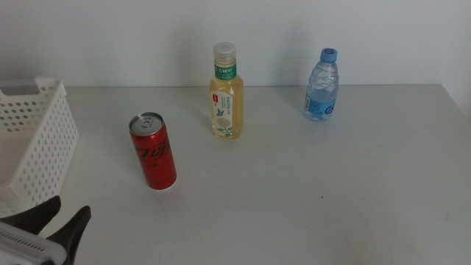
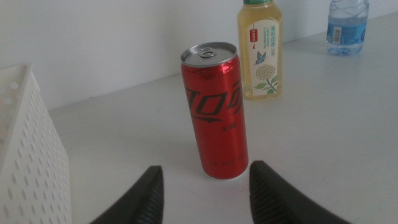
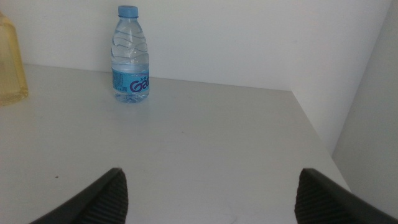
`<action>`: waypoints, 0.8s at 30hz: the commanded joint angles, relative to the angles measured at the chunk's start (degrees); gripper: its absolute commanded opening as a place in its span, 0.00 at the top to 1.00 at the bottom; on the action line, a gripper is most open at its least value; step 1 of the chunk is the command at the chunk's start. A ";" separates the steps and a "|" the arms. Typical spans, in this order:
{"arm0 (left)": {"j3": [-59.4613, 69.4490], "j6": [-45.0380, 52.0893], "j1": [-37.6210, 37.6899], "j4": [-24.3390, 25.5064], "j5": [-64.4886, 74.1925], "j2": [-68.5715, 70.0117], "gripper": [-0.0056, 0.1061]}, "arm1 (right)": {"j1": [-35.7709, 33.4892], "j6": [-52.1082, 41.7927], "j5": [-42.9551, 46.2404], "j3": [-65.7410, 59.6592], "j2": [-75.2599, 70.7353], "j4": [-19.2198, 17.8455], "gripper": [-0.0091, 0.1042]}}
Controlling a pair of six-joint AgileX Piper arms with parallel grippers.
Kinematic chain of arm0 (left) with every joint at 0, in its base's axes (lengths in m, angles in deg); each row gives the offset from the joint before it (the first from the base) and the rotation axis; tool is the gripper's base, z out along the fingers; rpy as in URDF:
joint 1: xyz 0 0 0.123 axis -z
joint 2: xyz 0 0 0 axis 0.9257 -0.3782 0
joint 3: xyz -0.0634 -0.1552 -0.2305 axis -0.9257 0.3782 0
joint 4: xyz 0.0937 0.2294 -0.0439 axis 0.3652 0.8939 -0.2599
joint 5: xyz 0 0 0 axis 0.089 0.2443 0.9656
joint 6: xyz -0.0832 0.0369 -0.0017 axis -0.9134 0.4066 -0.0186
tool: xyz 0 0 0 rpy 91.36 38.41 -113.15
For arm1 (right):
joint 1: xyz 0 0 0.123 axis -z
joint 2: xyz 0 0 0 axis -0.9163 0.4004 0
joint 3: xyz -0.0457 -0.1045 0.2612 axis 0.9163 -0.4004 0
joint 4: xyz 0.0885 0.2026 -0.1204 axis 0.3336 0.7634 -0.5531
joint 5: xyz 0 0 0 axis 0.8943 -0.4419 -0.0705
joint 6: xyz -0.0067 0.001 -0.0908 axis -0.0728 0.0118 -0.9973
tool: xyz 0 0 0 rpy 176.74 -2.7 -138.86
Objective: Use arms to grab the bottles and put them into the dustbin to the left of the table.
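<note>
Red can [image 1: 153,152] upright on the bench [image 1: 309,199], slim glossy aluminium cylinder, silver pull-tab lid, black lettering down the side. Taken as landmark for everything else.

Yellow-tea bottle [image 1: 227,94] beyond the can and off to its right, well apart: clear plastic, pale yellow liquid, green label band at the neck, white screw cap, upright. Water bottle [image 1: 322,86] further right again, near the back wall: clear ribbed plastic, blue cap, blue label, upright. No two of the three touching.

Dustbin [image 1: 37,140] left of the can, apart from it: white rectangular plastic basket, walls perforated in rows of small holes, much larger than the can.

Left pincer [image 1: 51,224] below and left of the can in the middle view, near the basket's front corner. Jaws spread, holding nothing. In its wrist view the can [image 2: 215,111] sits just ahead of the left pincer [image 2: 205,193], centred on the gap between the two dark tapered jaws, not between them and not touched. Basket wall [image 2: 31,168] alongside, tea bottle [image 2: 261,53] and water bottle [image 2: 347,28] behind the can.

Right pincer [image 3: 208,193] released too, jaws wide apart, empty; out of the middle view. Water bottle [image 3: 130,56] well ahead of it, edge of the tea bottle [image 3: 11,65] at the side.

Bench flat, plain matte light grey.
</note>
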 commanded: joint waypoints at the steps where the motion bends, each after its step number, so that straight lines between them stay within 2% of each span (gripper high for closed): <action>1: 0.09 3.92 -0.08 -1.45 -7.42 -2.46 0.43 | 0.09 -0.25 4.53 0.57 -1.18 -0.49 0.09; 5: 0.09 7.72 -0.08 -4.53 -10.47 -4.01 0.28 | 0.09 -0.25 4.53 0.57 -1.18 -0.49 0.09; 8: 0.09 7.48 -0.08 -5.44 -11.37 -4.01 0.22 | 0.09 -0.25 4.53 0.57 -1.18 -0.49 0.09; 15: 0.09 3.38 -0.03 -5.44 -12.08 -4.01 0.18 | 0.09 -0.25 4.53 0.57 -1.18 -0.49 0.09; 24: -1.52 1.69 -0.03 -4.80 -13.91 -7.42 0.17 | 0.09 -0.25 4.53 0.57 -1.18 -0.49 0.09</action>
